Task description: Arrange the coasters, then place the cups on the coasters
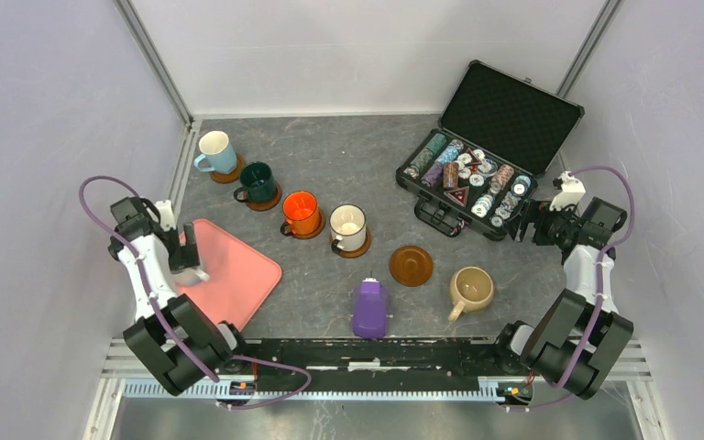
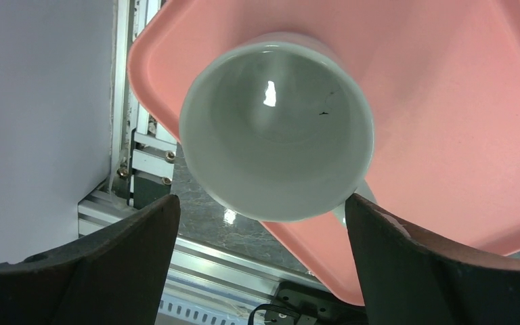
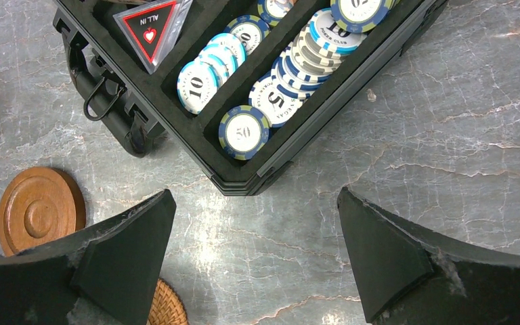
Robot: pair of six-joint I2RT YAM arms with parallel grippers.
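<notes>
Left tool [image 2: 261, 198] spread wide over white mug [image 2: 275, 128] (on pink tray [image 2: 460, 101]); right tool [image 3: 255, 192] released, empty.

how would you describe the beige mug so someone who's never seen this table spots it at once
Find the open black chip case at the far right of the grey table. In front of it, toward the near edge, stands the beige mug, just right of a bare dark wood coaster. It is the only mug resting on the table itself, with no coaster or tray beneath.
</notes>
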